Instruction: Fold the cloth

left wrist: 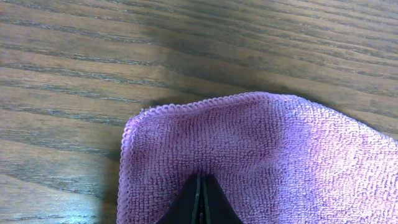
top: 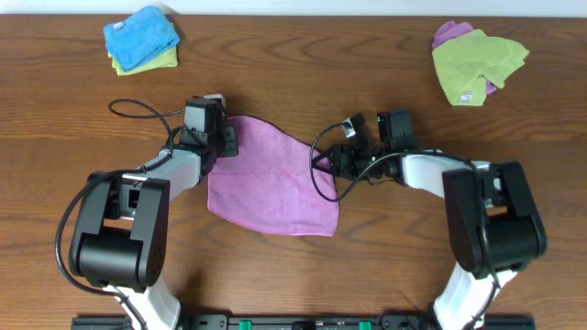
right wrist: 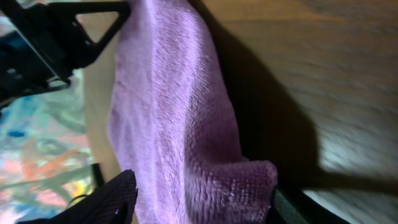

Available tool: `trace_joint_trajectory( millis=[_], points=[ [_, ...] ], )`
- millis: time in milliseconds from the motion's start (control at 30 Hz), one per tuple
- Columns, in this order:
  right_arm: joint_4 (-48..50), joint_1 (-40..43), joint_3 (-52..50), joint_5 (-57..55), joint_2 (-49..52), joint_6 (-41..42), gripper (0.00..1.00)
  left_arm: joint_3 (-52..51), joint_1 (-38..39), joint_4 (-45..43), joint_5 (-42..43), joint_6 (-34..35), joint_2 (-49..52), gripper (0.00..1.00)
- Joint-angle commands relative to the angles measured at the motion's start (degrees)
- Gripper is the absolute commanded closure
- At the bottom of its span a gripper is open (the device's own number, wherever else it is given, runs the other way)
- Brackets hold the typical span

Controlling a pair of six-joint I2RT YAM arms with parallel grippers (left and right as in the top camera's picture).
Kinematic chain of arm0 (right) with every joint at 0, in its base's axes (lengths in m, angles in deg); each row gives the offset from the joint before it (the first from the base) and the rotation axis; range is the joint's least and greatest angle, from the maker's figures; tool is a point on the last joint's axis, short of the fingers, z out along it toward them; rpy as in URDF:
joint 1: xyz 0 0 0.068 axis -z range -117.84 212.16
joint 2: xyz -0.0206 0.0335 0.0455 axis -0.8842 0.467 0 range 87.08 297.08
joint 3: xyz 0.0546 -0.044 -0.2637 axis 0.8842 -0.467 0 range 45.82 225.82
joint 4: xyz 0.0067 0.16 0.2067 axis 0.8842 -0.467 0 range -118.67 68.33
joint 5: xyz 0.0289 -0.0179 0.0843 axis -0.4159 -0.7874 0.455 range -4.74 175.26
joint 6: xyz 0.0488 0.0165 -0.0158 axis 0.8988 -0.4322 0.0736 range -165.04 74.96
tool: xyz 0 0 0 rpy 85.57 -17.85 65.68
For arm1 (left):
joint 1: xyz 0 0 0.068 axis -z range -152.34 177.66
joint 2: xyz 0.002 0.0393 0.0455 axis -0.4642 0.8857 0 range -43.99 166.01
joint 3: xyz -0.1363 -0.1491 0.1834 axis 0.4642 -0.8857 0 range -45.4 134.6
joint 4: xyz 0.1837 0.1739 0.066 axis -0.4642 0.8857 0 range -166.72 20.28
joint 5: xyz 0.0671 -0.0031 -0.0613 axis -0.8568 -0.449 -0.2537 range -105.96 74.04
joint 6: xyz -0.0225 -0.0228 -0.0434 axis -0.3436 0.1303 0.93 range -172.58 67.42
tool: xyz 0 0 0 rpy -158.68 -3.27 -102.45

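Two grippers meet the cloth in the overhead view. The cloth lies in the middle of the desk, between both arms. The left gripper is at its far left corner and the right gripper is at its right edge, near the far right corner. A blue cloth lies far off at the top left, and a lime-green cloth lies far off at the top right.

From the left wrist view, the left gripper has its fingers pressed together, with only a thin line between them. The tips sit on the cloth, a little inside its stitched corner. The pile gathers toward the tips, so the fingers appear to pinch it. Most of the cloth spreads to the right and lies on the wood.

From the right wrist view, the right gripper has its fingers well apart, and a bunched end of the cloth shows between them. So this gripper is not clamped on the bunch. The cloth runs away from it as a raised ridge and throws a dark shadow on the desk beside it.
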Motion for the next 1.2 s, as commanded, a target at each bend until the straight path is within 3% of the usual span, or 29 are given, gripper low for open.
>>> trace_joint_trajectory(
  millis=[0,433,867,1167],
  points=[
    [3.1,-0.5,-0.7,1.0,3.8,5.4,0.35,0.1,-0.1,0.8,-1.2,-1.0,1.1,0.94],
    [20.6,-4.5,2.0,4.6,9.1,15.3,0.33,0.1,-0.1,0.2,-1.2,-0.7,1.1,0.94],
    [23.1,-5.0,13.7,18.6,9.2,18.9,0.41,0.1,-0.1,0.2,-1.2,-0.8,1.1,0.94],
    [26.6,-5.1,17.4,20.7,9.2,19.3,0.46,0.1,-0.1,0.2,-1.2,-0.8,1.1,0.94]
  ],
)
